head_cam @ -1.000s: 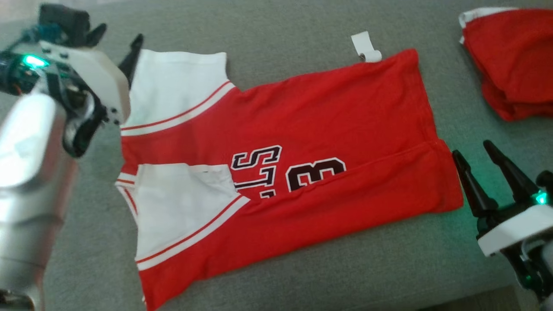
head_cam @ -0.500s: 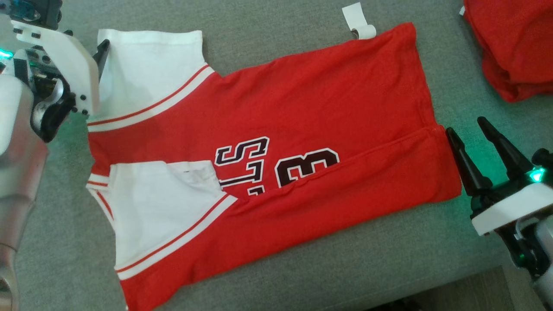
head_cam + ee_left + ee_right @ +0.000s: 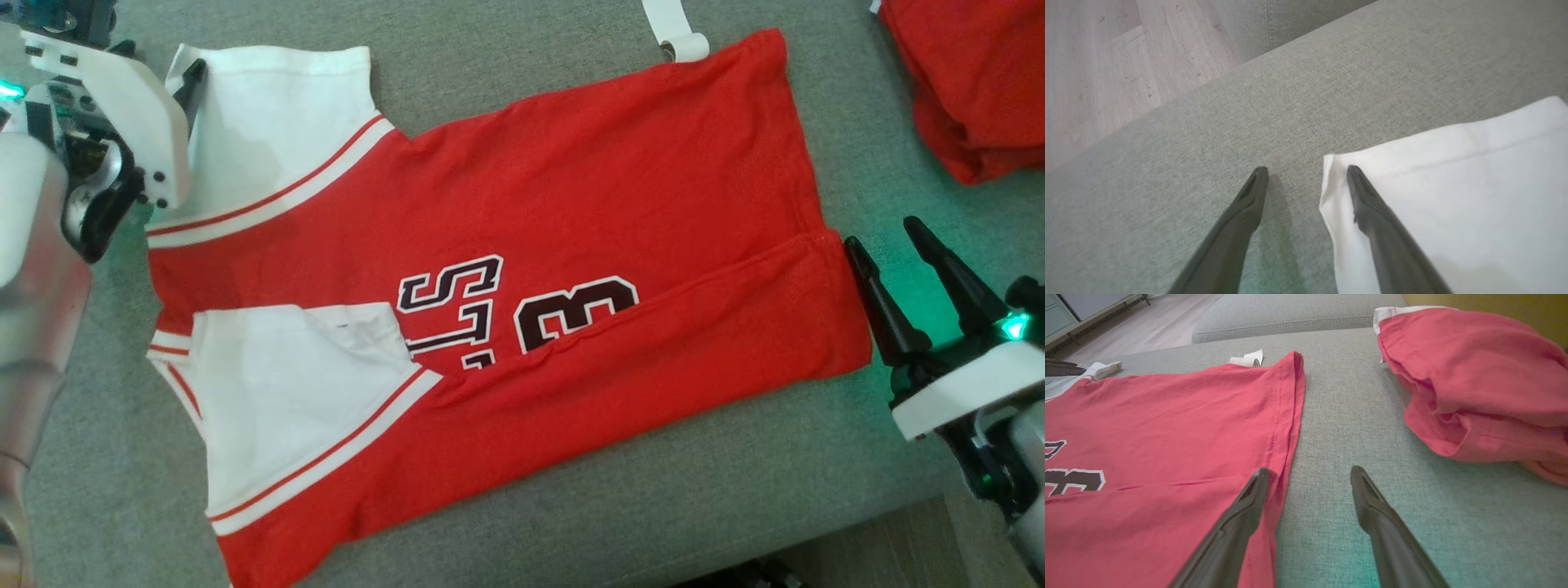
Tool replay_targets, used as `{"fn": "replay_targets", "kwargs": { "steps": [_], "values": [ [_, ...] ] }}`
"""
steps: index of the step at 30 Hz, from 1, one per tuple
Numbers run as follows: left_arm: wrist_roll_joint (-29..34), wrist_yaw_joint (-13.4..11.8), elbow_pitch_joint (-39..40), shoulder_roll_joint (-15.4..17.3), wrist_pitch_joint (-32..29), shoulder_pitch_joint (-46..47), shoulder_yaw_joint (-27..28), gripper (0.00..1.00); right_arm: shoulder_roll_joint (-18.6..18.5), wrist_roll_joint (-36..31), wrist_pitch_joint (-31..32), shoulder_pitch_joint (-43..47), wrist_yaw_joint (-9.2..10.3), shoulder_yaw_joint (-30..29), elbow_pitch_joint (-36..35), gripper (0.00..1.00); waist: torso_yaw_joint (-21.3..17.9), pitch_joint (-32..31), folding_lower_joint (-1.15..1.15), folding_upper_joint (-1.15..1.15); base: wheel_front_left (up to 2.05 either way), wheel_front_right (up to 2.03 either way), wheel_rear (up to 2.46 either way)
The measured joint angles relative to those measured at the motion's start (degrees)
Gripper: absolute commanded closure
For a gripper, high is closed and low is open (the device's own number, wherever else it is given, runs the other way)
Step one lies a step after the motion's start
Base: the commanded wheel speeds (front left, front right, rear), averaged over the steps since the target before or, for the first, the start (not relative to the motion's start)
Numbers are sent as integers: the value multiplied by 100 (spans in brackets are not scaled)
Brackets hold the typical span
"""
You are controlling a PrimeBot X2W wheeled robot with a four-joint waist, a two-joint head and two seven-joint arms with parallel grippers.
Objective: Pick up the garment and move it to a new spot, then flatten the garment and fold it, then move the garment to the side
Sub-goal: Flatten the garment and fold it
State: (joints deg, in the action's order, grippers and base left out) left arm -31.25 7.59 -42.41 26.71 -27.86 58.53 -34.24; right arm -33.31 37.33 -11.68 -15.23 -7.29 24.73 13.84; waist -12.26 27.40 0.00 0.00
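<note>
A grey woven cushion (image 3: 571, 506) carries everything, and its front edge drops to a wood floor (image 3: 898, 555) at 5 o'clock in the head view. The garment (image 3: 571, 188), a red jersey with white sleeves and dark lettering, lies spread flat across the middle of that cushion. Its sleeves point toward 9 o'clock and its hem toward 3 o'clock, and the near long side is folded over onto the body. A small white label (image 3: 678, 37) curls at 12 o'clock, just beside the garment's far corner. A second red heap (image 3: 963, 90) sits at 2 o'clock, apart from the garment. The left gripper (image 3: 1306, 169) is at 10 o'clock, its claw spread wide and gripping nothing. The right gripper (image 3: 880, 231) is at 4 o'clock beside the hem, equally wide and empty. The left wrist view adds what the head view half hides behind the arm: one finger lies over the corner of the white sleeve (image 3: 1453, 196) and the other over bare cushion, so the claw straddles the sleeve's edge. Pale floorboards show beyond the cushion's rim at 10 o'clock there. The right wrist view gives more of the room: another grey cushion section (image 3: 1298, 312) at 12 o'clock, a teal cabinet (image 3: 1055, 314) at 11 o'clock and a yellow-green wall (image 3: 1494, 304) at 1 o'clock. In it, one finger overlaps the hem's stitched edge and the other stands over cushion.
</note>
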Motion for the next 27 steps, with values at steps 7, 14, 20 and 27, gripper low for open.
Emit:
{"fn": "replay_targets", "kwargs": {
  "steps": [7,14,20,27],
  "values": [
    [-55,0,35,16,343,76,-299,100,-54,82,52,-196,0,82,14,0,30,5,1,0,0,0,0],
    [-126,0,134,21,754,76,-584,100,-207,427,732,-772,0,231,22,0,138,-191,0,0,0,0,0],
    [-209,0,302,24,903,87,-881,100,-166,615,1729,-1755,0,599,442,0,283,-311,0,0,0,0,0],
    [-264,0,565,36,1016,324,-1211,100,49,895,2334,-2782,0,883,1418,0,447,-240,0,0,0,0,0]
  ]
}}
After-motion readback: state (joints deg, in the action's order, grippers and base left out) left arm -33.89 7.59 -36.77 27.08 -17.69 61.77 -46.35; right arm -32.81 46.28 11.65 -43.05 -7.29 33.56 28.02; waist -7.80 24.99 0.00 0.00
